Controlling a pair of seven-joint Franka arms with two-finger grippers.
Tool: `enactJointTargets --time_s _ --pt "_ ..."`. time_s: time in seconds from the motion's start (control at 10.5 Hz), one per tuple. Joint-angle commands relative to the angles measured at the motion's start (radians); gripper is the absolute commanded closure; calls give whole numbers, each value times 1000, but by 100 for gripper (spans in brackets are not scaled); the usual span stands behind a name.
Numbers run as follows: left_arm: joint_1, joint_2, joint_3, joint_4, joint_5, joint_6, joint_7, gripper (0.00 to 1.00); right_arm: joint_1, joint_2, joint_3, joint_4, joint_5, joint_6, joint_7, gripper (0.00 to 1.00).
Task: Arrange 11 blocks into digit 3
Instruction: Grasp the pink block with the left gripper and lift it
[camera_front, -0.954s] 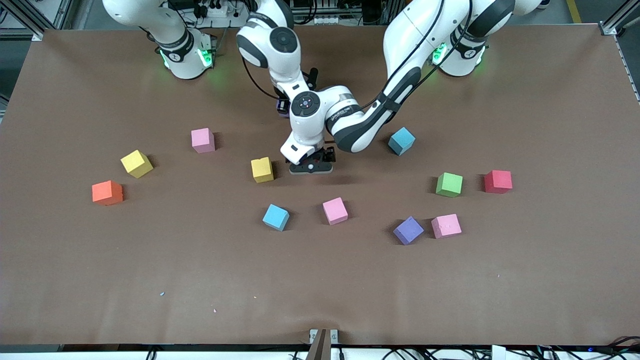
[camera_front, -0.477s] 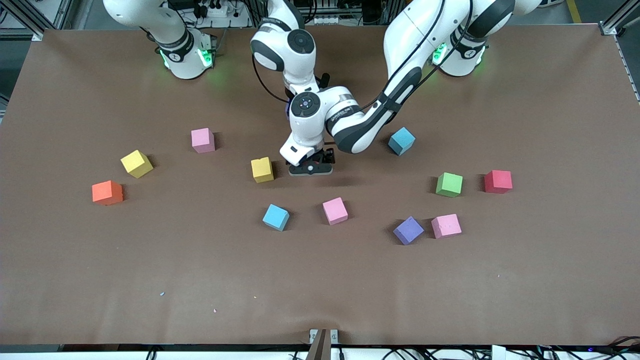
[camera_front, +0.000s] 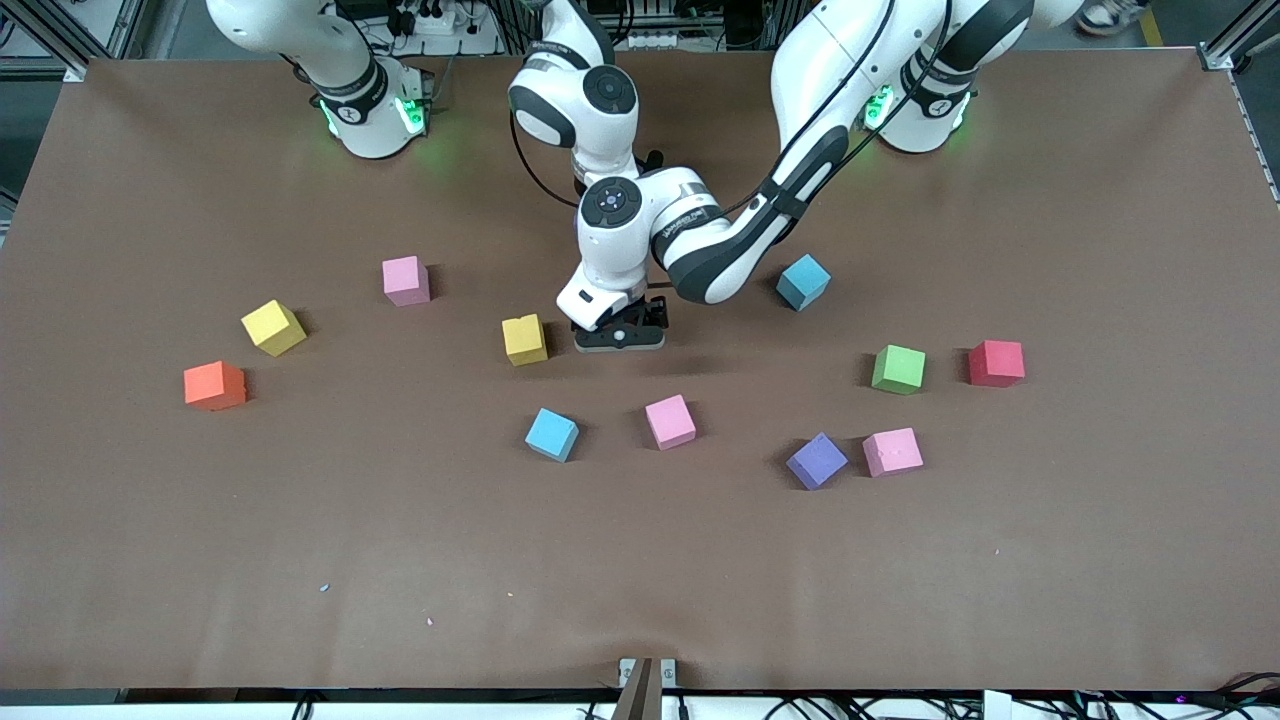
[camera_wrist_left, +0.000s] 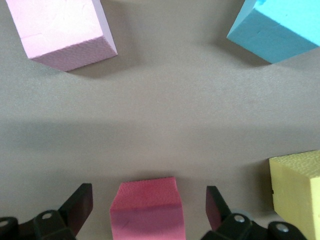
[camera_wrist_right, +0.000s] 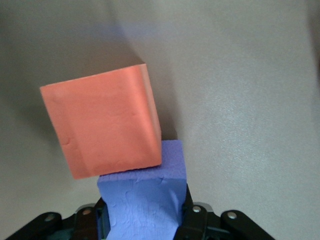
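My left gripper (camera_front: 620, 338) stands open low over the table's middle, beside a yellow block (camera_front: 525, 339). In the left wrist view a deep pink block (camera_wrist_left: 145, 207) sits between its fingers (camera_wrist_left: 80, 200), which stand clear of it on both sides. My right gripper (camera_wrist_right: 145, 212) is shut on a purple block (camera_wrist_right: 142, 200) whose end touches an orange-red block (camera_wrist_right: 102, 122). In the front view that gripper is hidden by the left arm. Loose blocks lie around: pink (camera_front: 670, 421), light blue (camera_front: 552, 434), purple (camera_front: 817, 460), red (camera_front: 995, 362), orange (camera_front: 213, 385).
A green cube (camera_front: 898, 369) sits beside the red block. More blocks lie at the edges: pink (camera_front: 405, 280), yellow (camera_front: 272, 327), light blue (camera_front: 801, 282), pink (camera_front: 892, 451). Both arms cross over the table's middle. Bare brown table (camera_front: 640, 580) stretches toward the front camera.
The right arm's elbow has swung toward the left arm's end, and its purple block no longer shows in the front view. The left gripper has barely moved.
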Motion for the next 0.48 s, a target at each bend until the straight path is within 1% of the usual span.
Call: enactJointTargets --time_s 0.0,0.38 --pt "-2 -6 -1 -17 -30 -11 -38 0 25 13 -5 22 -17 -24 26 100" --pt "-14 16 1 -17 -34 -9 -81 0 40 16 -5 25 -18 -47 26 100"
